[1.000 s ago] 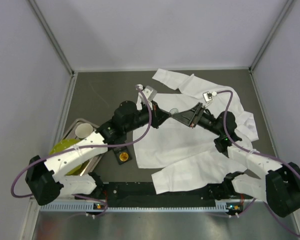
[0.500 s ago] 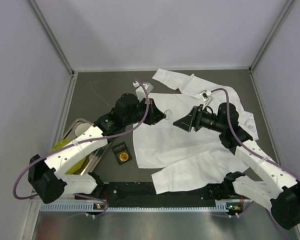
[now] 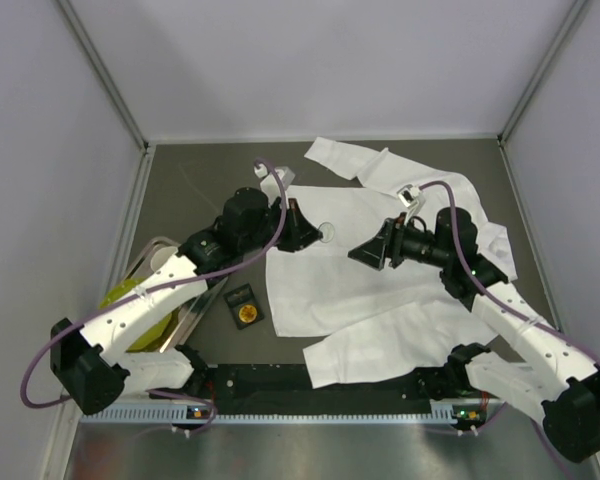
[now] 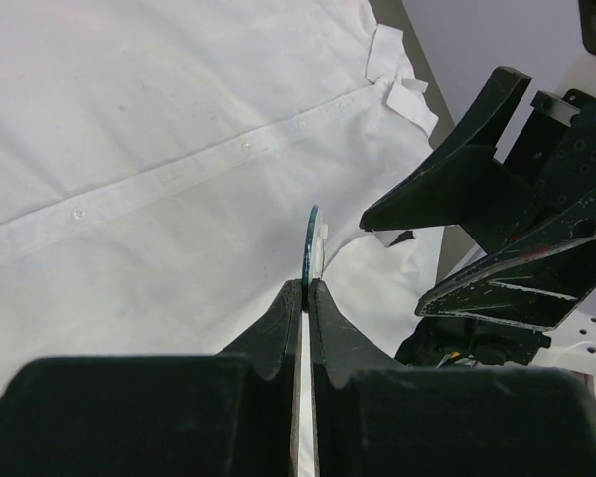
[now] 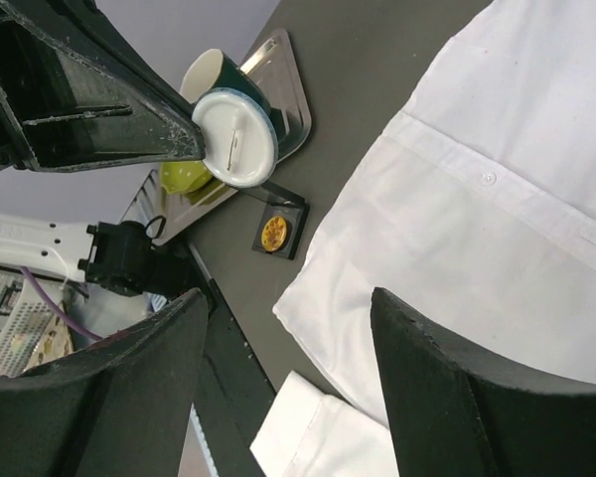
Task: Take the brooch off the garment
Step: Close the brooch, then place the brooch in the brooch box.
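Note:
The garment (image 3: 380,290) is a large white shirt lying flat across the middle and right of the table, its button strip (image 4: 159,184) showing under my left wrist. My left gripper (image 3: 314,232) hangs over the shirt's left part, shut on the brooch (image 3: 327,232). The brooch is a thin round disc, edge-on (image 4: 311,238) in the left wrist view and a white round face with a pin (image 5: 236,139) in the right wrist view. My right gripper (image 3: 365,247) is open and empty just to its right, over the shirt (image 5: 497,199).
A small black card with a yellow round piece (image 3: 245,305) lies on the dark table left of the shirt's hem. A metal tray (image 3: 150,250) at the left edge holds a dark green cup (image 3: 168,262) and a yellow-green bowl (image 3: 125,300). Grey walls close in the back and sides.
My right gripper has opened and drawn back to the right. My left gripper has moved left with the brooch still between its fingers, so the two grippers now stand apart.

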You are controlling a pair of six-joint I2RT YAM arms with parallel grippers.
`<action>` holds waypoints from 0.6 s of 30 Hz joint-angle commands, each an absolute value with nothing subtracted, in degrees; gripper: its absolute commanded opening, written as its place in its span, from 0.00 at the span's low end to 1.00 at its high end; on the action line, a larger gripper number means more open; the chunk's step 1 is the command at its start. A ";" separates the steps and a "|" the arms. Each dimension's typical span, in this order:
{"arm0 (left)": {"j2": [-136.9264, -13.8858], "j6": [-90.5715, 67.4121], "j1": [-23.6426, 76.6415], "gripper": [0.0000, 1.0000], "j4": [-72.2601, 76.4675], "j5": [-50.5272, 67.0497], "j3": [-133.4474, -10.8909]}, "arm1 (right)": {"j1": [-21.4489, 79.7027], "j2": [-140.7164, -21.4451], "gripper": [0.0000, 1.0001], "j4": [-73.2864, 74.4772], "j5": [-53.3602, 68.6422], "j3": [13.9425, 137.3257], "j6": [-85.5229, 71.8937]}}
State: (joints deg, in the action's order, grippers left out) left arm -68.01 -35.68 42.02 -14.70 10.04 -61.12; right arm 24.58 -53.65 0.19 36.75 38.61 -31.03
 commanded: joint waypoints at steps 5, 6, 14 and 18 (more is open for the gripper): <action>-68.20 -34.63 40.70 0.00 -17.05 8.44 -63.02 | 24.52 -54.75 0.67 -0.35 35.60 40.43 -30.14; -68.29 -34.72 40.26 0.00 -17.14 8.44 -63.10 | 24.52 -54.84 0.67 -0.35 35.60 40.52 -30.06; -67.85 -33.22 39.64 0.00 -18.02 7.38 -63.28 | 24.43 -54.93 0.67 -0.18 35.42 40.52 -30.50; -67.85 -32.96 39.38 0.00 -18.81 6.86 -63.19 | 24.52 -55.11 0.67 -0.18 35.25 40.34 -30.94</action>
State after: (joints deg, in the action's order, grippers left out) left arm -68.05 -34.22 39.81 -18.52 8.01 -61.14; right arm 24.58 -54.92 0.89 35.83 38.61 -31.05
